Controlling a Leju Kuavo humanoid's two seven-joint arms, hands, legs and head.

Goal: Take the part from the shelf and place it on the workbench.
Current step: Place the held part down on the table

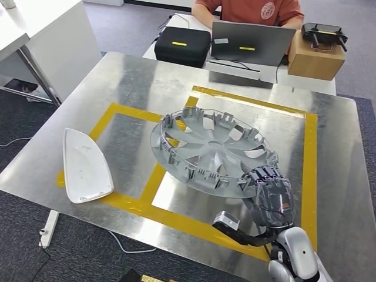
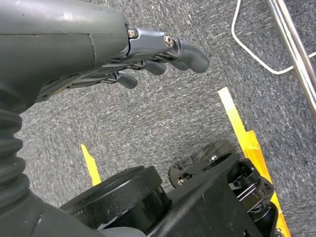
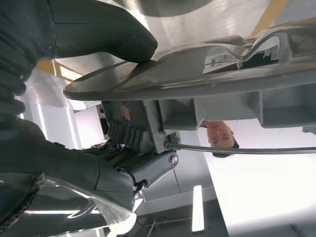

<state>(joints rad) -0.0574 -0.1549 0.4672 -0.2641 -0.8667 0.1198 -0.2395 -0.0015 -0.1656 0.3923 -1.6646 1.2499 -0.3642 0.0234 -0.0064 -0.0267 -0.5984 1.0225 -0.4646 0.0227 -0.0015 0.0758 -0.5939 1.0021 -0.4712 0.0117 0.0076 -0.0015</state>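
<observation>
The right hand (image 1: 270, 197) comes in over the near edge of the workbench (image 1: 133, 76), toward its right corner, and grips the near right rim of the hubcap (image 1: 212, 147). The right wrist view shows the grasp closely: the thumb (image 3: 111, 34) presses one face of the rim, and the fingers (image 3: 128, 136) clamp the ribbed clips on the other face. The hubcap (image 3: 193, 74) is seen edge-on there.

In the head view the hubcap lies over the middle of the workbench, inside the yellow tape (image 1: 310, 170) outline, clip side up. It is tilted: the held near edge sits higher than the far left edge, which casts a close shadow. Being round, it has no long axis.

A white cover (image 1: 84, 167) lies flat near the near left corner, its narrow end toward the far edge, well apart from the hubcap. Nothing stands between the two.

The left hand (image 2: 149, 54) hangs over grey carpet (image 2: 168, 118) beside a floor tape strip (image 2: 253, 148), fingers loosely extended and holding nothing.

Beyond the far edge stand a black case (image 1: 183, 46), a laptop (image 1: 250, 44), a cardboard box (image 1: 315, 59) carrying a router (image 1: 324, 32), and a seated person (image 1: 252, 10).
</observation>
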